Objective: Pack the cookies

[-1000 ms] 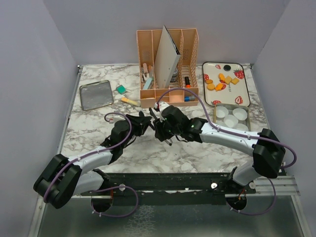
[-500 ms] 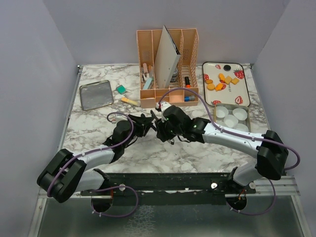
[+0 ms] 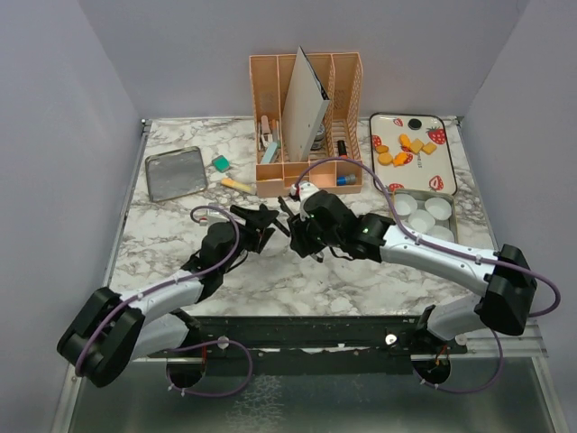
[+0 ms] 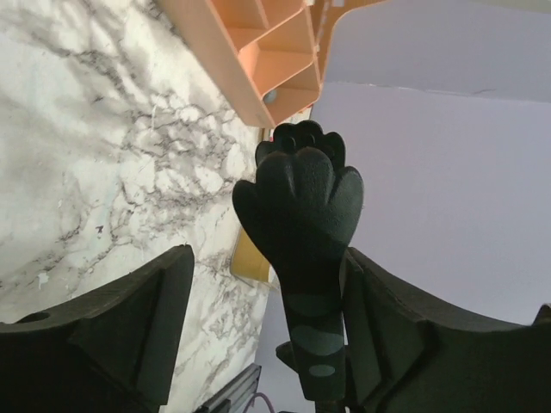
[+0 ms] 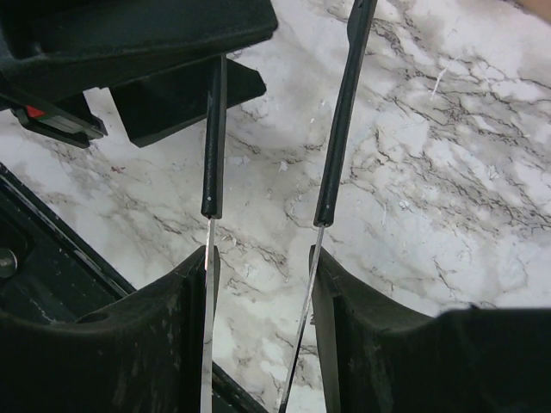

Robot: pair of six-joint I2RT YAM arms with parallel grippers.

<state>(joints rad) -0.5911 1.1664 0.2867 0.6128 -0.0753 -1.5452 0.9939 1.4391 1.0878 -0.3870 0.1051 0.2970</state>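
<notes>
Top external — cookies (image 3: pixel 407 148): we saw them on the tray (image 3: pixel 424 171).
Left pincer (image 3: pixel 260 221): stood apart.
Right pincer (image 5: pixel 263 258): clamped on black tongs (image 5: pixel 344 112).

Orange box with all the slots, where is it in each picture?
Top external: the orange organizer stands at the back of the table, in the middle.
Left wrist: it runs along the top edge, near the middle.
Right wrist: not in it; only the tongs show.
Shared landmark: the marble tabletop is in all three.
</notes>
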